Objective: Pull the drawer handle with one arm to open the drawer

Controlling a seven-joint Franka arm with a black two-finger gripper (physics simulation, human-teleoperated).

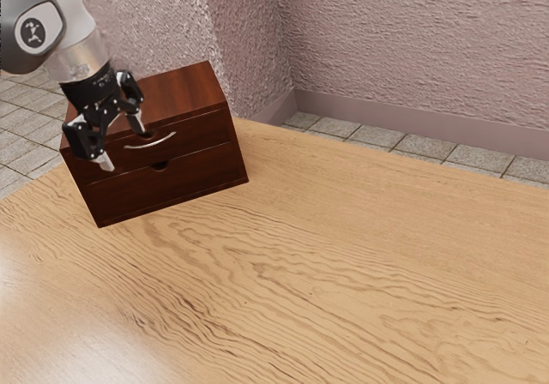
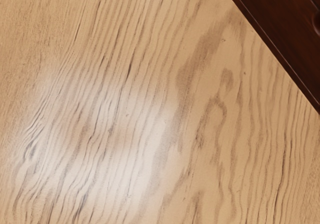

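A dark reddish-brown wooden box cabinet (image 1: 184,88) stands on the light, strongly grained wooden table (image 1: 343,255), near the table's far edge at the exterior view's left. Its front carries two drawers, one above the other. The upper drawer (image 1: 197,137) bears a thin, curved silver handle (image 1: 150,141). The lower drawer (image 1: 176,185) has only a small dark notch at its top edge. Both fronts sit flush with one another, so the upper drawer looks shut.

The white and grey arm (image 1: 47,24) comes in from the exterior view's upper left and ends in black jaws held just in front of the upper drawer. The jaws stand wide apart and hold nothing. One finger (image 1: 135,120) ends close above the handle's left end (whether it touches cannot be told), and the other finger (image 1: 101,156) hangs lower, near the cabinet's left edge. The handle is not between them from two sides.

In the wrist view the table (image 2: 125,124) lies under the hand with a pale sheen on it, and a corner of the cabinet (image 2: 285,29) shows beside it.

Behind the table are a rough pinkish wall (image 1: 403,33) and a grey tiled floor (image 1: 429,148).
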